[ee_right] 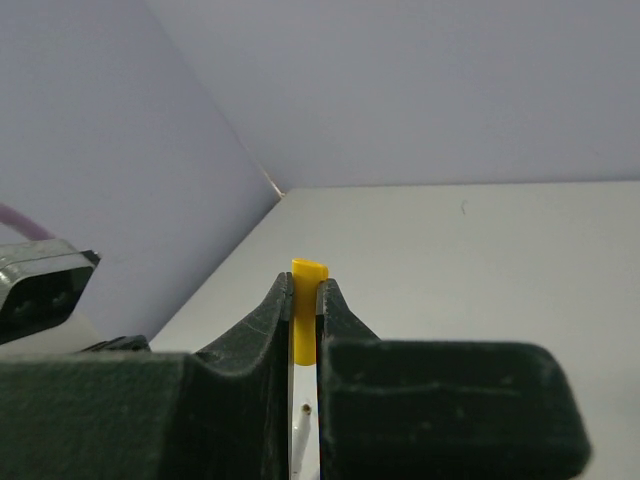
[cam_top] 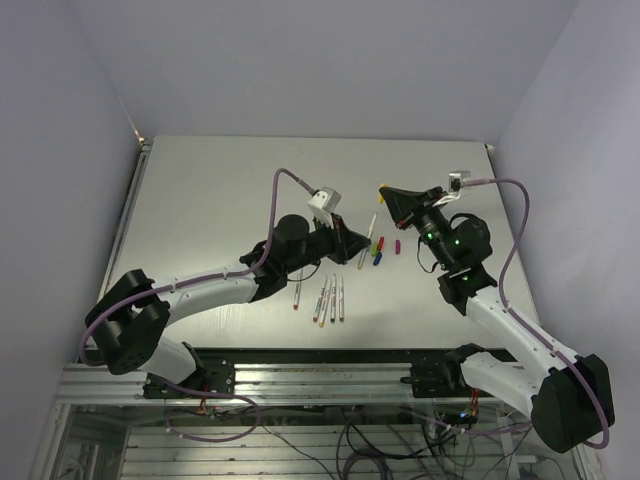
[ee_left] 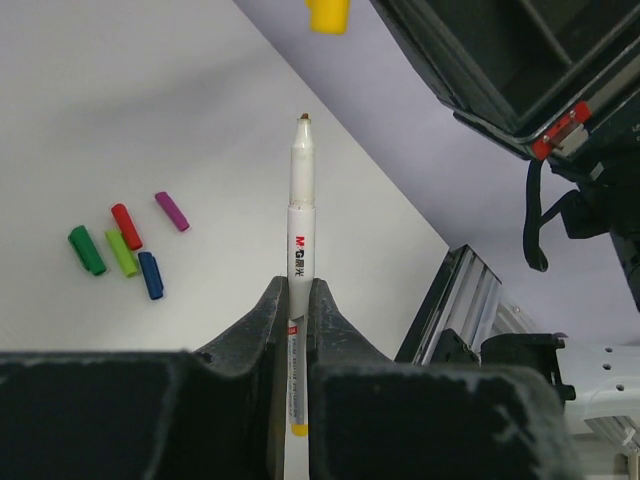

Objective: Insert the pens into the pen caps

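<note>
My left gripper (ee_left: pixel 295 285) is shut on a whitish pen (ee_left: pixel 301 200) with a yellow end band, its brown tip pointing up and away. My right gripper (ee_right: pixel 305 285) is shut on a yellow cap (ee_right: pixel 308 305), which also shows in the left wrist view (ee_left: pixel 328 14), a short gap beyond the pen tip. The pen tip (ee_right: pixel 304 407) shows between the right fingers, below the cap. In the top view the left gripper (cam_top: pixel 350 243) and right gripper (cam_top: pixel 384 190) face each other over mid-table, with the pen (cam_top: pixel 371 226) between them. Green (ee_left: pixel 87 250), red (ee_left: pixel 126 225), lime (ee_left: pixel 122 252), blue (ee_left: pixel 151 275) and magenta (ee_left: pixel 172 211) caps lie on the table.
Several more pens (cam_top: pixel 333 298) lie side by side on the white table (cam_top: pixel 220 190), nearer the arm bases. The loose caps (cam_top: pixel 380 248) lie just below the two grippers. A metal rail (cam_top: pixel 300 370) runs along the near table edge.
</note>
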### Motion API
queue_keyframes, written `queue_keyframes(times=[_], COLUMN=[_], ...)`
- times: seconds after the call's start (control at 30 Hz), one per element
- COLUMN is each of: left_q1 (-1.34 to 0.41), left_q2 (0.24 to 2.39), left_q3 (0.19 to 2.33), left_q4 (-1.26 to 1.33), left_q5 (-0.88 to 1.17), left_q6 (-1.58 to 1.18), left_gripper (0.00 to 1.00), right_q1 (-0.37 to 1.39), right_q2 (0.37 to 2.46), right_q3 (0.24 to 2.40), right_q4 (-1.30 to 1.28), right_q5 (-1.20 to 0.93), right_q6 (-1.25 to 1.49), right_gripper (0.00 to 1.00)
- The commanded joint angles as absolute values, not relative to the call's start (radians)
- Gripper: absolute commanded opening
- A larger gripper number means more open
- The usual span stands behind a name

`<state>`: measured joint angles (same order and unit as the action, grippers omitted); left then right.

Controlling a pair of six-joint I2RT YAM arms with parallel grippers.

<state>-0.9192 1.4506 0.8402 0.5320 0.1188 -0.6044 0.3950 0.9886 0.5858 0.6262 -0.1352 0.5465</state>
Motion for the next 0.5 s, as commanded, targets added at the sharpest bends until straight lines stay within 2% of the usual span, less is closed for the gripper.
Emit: queue_keyframes(times=[0.0,0.47], left_q1=[-0.922,-0.922], left_q2=[1.453,1.432], left_q3=[0.868,0.856], left_q4=[0.621,0.652], left_q5=[0.142,0.105], left_q6=[-0.62,-0.618], left_gripper=[0.07,0.07], right_q1=[0.4,0.4], right_q2=[0.97,0.972], right_q3=[0.559,0.534], right_q4=[0.736,0.753], right_q5=[-0.178,-0.197], right_q6=[0.565,0.581], right_gripper=[0.0,0.0])
